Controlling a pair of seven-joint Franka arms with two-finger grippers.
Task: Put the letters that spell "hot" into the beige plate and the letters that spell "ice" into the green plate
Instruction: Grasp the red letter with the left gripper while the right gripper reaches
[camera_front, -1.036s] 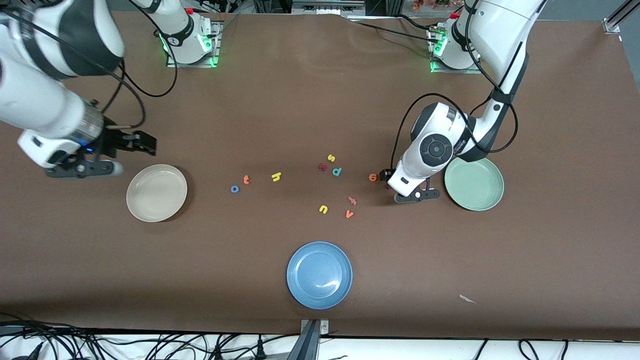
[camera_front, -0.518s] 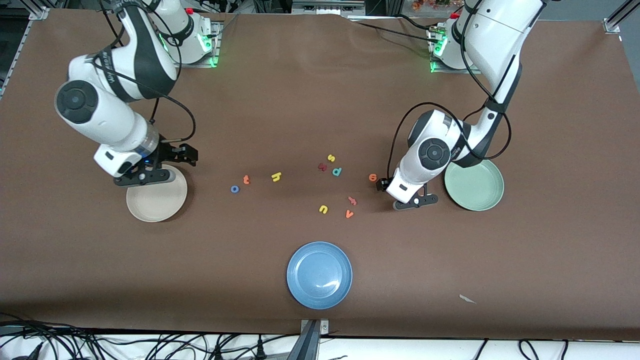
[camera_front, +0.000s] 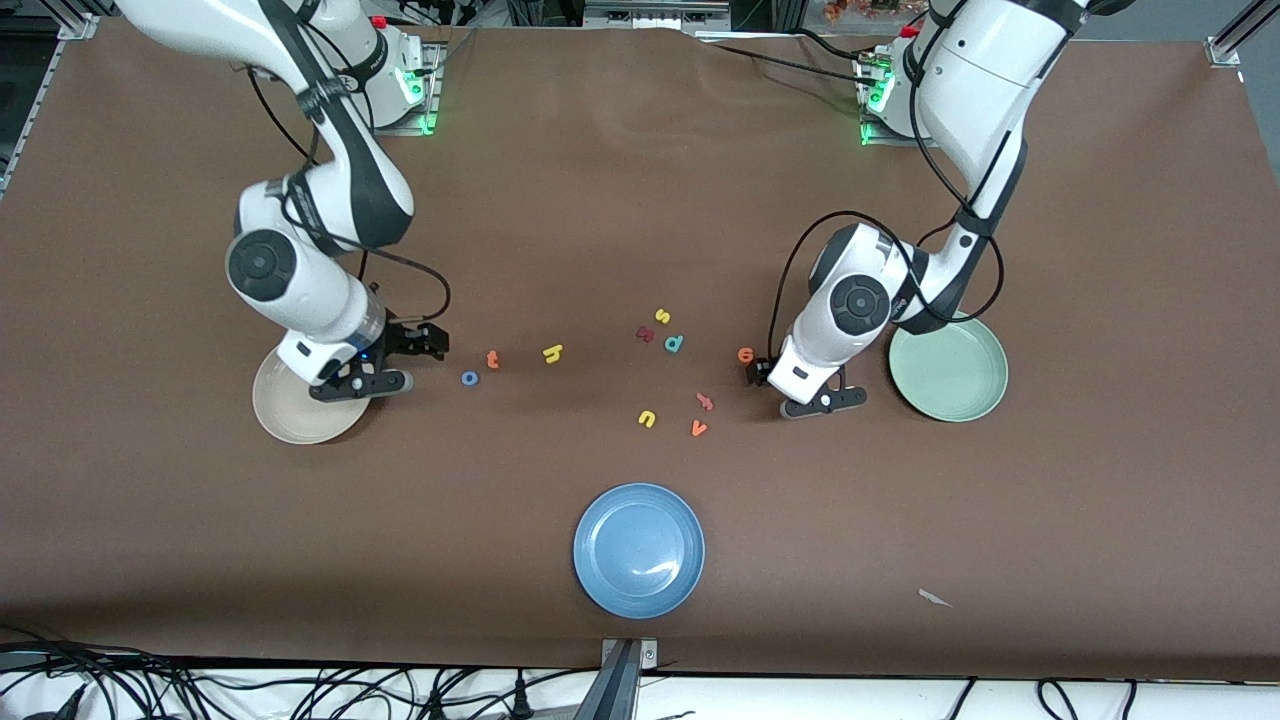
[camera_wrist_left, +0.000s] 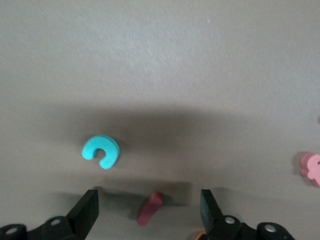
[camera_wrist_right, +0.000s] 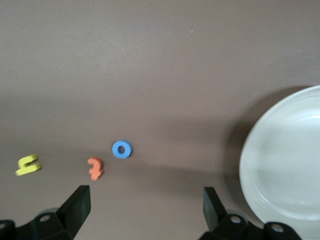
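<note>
We see left gripper (camera_wrist_left: 150, 212) spread, low over red i (camera_wrist_left: 150, 208), bar slanting between jaws | right gripper (camera_wrist_right: 142, 210) spread beside beige plate (camera_front: 285, 420), blue o (camera_wrist_right: 121, 149) ahead

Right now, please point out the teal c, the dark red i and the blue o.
teal c (camera_wrist_left: 101, 151): left wrist view, on its curved back.
dark red i (camera_wrist_left: 150, 208): left wrist view, middle of the bar.
blue o (camera_wrist_right: 122, 149): right wrist view, on the ring.
</note>
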